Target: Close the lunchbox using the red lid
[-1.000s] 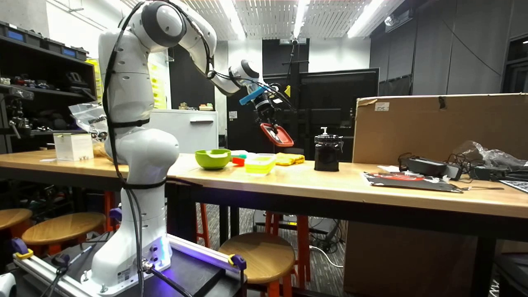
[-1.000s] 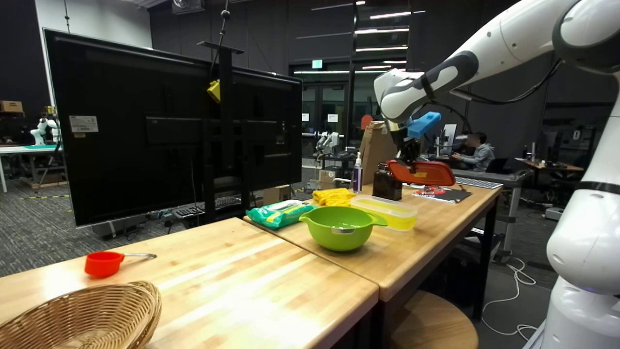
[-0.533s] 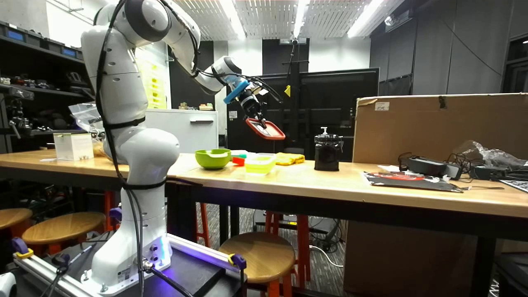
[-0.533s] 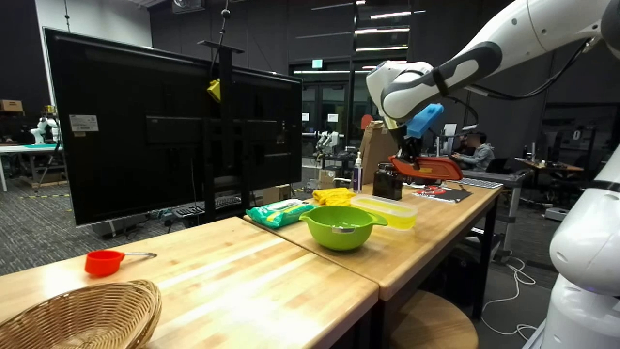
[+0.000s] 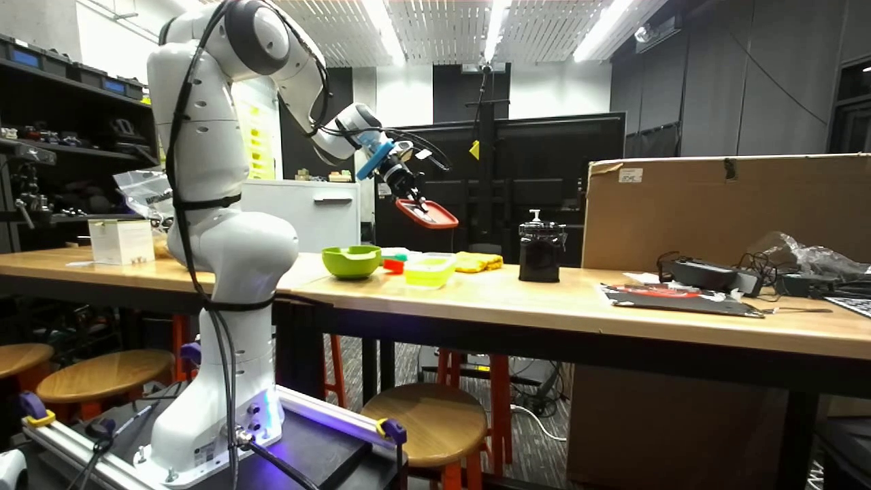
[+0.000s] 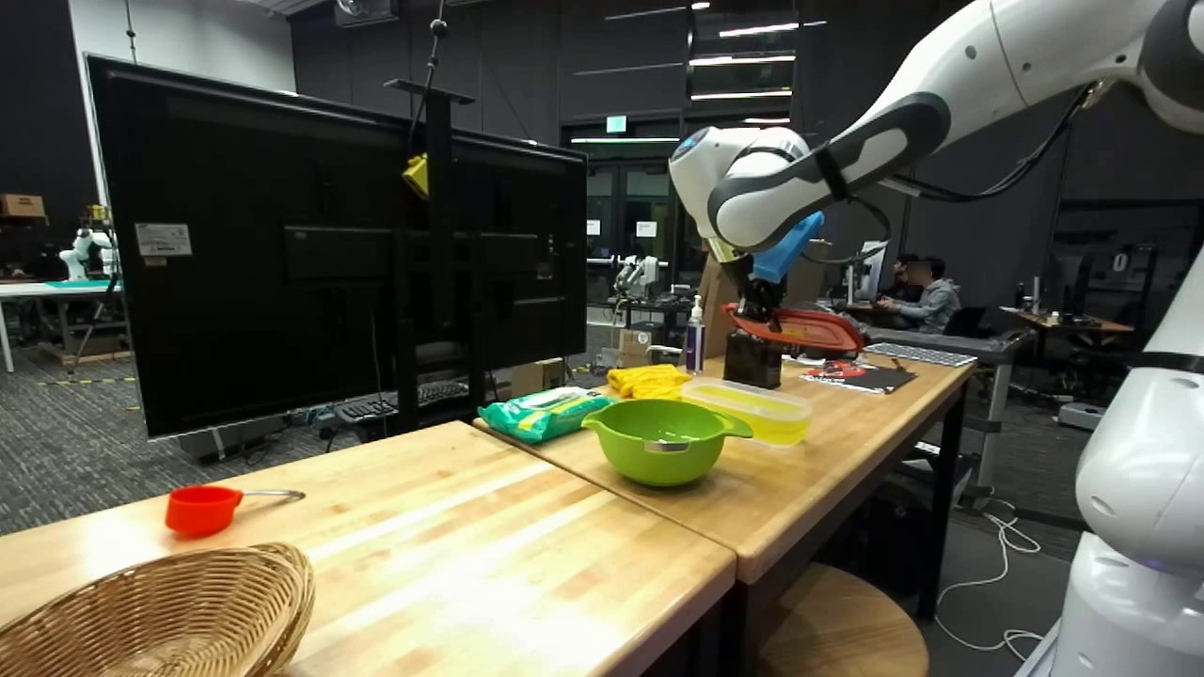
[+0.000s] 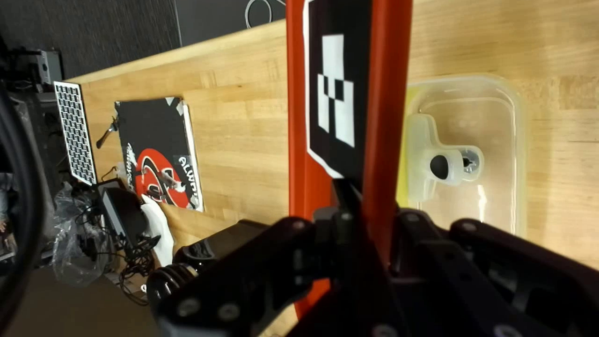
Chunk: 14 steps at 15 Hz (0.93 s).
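Note:
The red lid (image 5: 442, 218) is in the air above the table, tilted, in both exterior views (image 6: 816, 331). My gripper (image 5: 419, 204) is shut on the lid's rim, with the fingers on either side of it, as the wrist view shows (image 7: 372, 210). A black-and-white marker sits on the lid's face. The lunchbox looks like the open, see-through box with yellow in it (image 5: 427, 278), on the table below the lid. In the wrist view it lies to the right of the lid (image 7: 518, 140), which hides part of it. A clear piece with a dark oval lies in it (image 7: 419, 154).
A green bowl (image 6: 663, 456) stands beside the lunchbox. A yellow cloth (image 6: 649, 382), a green wipes pack (image 6: 541, 416) and a dark jar (image 5: 539, 253) are near it. A red measuring cup (image 6: 202, 511) and a wicker basket (image 6: 235, 602) are on the nearer table.
My gripper has moved left in both exterior views with the lid held. The lid is now less steeply tilted in an exterior view. The lunchbox has not moved.

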{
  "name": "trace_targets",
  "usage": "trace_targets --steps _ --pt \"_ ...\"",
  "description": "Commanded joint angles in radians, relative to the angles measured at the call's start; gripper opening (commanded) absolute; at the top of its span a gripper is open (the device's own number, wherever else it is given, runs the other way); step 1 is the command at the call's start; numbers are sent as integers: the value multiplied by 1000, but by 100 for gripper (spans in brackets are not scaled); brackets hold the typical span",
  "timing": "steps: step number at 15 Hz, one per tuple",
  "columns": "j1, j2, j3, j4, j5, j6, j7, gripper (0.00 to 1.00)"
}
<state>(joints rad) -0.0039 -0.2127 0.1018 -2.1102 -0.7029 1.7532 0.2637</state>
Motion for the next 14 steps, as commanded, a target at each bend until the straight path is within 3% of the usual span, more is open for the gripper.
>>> trace_targets --steps 1,7,14 --pt "13 72 7 52 -69 5 63 3" --pt "27 162 1 97 -161 17 175 3" --pt "70 240 8 134 -174 2 327 3"
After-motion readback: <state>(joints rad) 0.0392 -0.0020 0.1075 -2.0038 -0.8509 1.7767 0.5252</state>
